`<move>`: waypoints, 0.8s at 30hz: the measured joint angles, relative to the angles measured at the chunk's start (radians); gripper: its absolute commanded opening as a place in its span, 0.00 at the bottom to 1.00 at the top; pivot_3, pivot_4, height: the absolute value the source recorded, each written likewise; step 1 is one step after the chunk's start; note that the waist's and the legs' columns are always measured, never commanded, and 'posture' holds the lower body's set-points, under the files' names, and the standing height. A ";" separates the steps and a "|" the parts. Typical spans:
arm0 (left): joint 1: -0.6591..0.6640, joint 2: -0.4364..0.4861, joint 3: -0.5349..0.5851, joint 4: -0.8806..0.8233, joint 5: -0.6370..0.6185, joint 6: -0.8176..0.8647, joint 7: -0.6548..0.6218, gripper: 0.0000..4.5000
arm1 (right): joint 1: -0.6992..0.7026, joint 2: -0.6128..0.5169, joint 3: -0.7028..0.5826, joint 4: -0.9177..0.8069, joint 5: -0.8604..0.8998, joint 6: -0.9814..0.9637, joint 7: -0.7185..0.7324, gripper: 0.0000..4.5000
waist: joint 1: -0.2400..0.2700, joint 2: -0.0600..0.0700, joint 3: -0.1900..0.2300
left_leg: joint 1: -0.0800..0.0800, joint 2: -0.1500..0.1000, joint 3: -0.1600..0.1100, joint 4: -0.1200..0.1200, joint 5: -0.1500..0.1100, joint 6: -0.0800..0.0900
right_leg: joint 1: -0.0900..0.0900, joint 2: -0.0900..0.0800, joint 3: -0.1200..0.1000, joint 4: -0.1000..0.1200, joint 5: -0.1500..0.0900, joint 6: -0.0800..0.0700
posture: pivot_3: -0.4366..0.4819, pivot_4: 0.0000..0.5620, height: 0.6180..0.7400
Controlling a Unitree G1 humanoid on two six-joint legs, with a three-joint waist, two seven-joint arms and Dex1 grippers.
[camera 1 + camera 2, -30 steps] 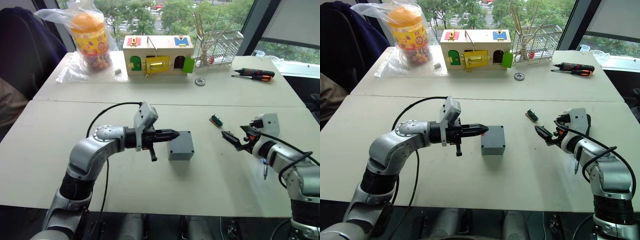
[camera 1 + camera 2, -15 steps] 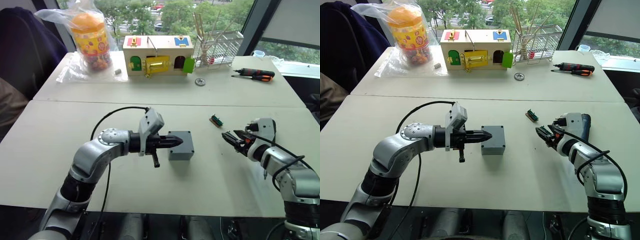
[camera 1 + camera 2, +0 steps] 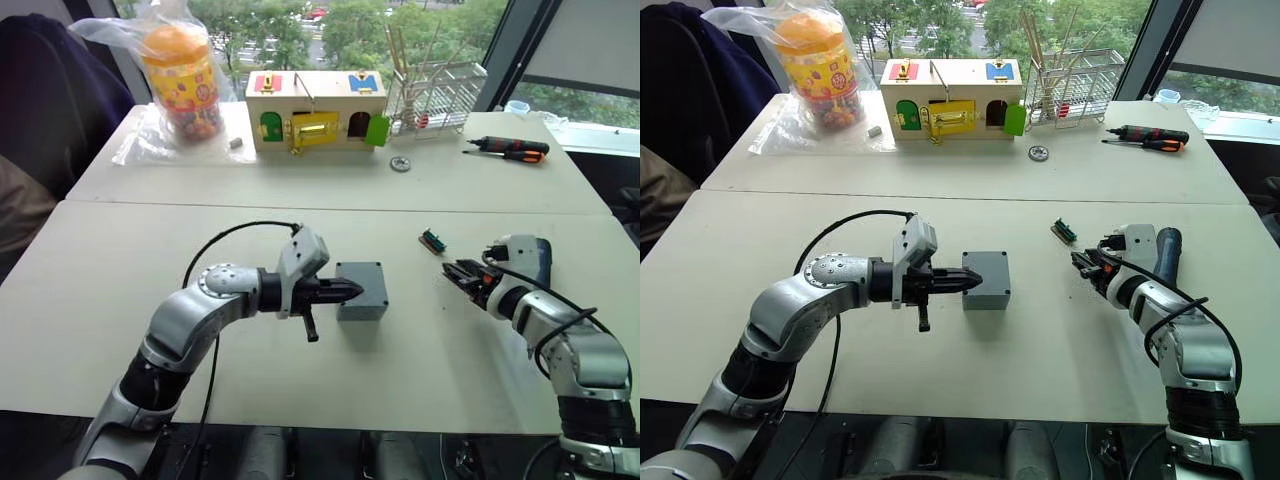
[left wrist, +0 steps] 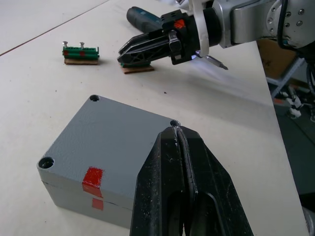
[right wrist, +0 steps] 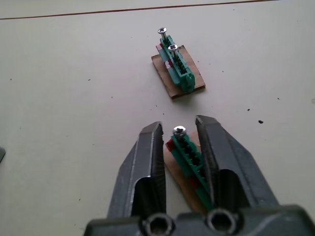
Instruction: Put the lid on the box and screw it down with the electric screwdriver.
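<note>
My left pincer (image 3: 352, 291) is clenched, fingers pressed together with nothing between them, its tip right at the left side of the box (image 3: 362, 290). The box sits in the middle of the near surface (image 3: 100, 300), and the lid (image 4: 113, 140) is on top of it, corner screw holes showing, a strip of red tape crossing the seam on the side facing me. Whether my tip touches the box or only hangs just beside it, I cannot tell.

Over on the right, my right pincer (image 5: 178, 145) is down at the surface with its fingers (image 5: 145, 157) parted on either side of a small green screw holder (image 5: 189, 157) on a brown card, one screw standing up in it. The fingers flank it closely, but I cannot tell whether they press on it. A second green screw holder (image 5: 176, 69) with two screws lies a little farther out on the surface, apart from the first.

The electric screwdriver (image 3: 1167, 255) lies on the surface just right of my right wrist, dark blue, untouched.

On the far surface sit the wooden box with coloured doors (image 3: 315, 110), an orange jar in a plastic bag (image 3: 180, 80), a wire rack (image 3: 430, 95), and a black-and-orange hand screwdriver (image 3: 510, 148) far right.
</note>
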 measured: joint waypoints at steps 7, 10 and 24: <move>0.000 0.000 -0.002 0.000 0.008 0.000 0.001 0.00 | 0.001 0.001 -0.004 0.000 0.000 -0.001 -0.008 0.01 | 0.000 0.000 0.000 | 0.000 0.000 0.000 0.000 0.000 0.000 | 0.000 0.000 0.000 0.000 0.000 0.000 | 0.48 0.27 0.72; 0.000 0.000 -0.002 0.001 0.008 -0.002 -0.001 0.00 | 0.002 0.001 -0.006 -0.001 0.000 -0.001 -0.010 0.01 | 0.000 0.000 0.000 | 0.000 0.000 0.000 0.000 0.000 0.000 | 0.000 0.000 0.000 0.000 0.000 0.000 | 0.48 0.27 0.72; 0.000 0.000 -0.005 0.017 0.011 -0.018 -0.012 0.00 | 0.010 0.001 -0.056 -0.038 0.038 0.009 -0.005 0.01 | 0.000 0.000 0.000 | 0.000 0.000 0.000 0.000 0.000 0.000 | 0.000 0.000 0.000 0.000 0.000 0.000 | 0.48 0.27 0.72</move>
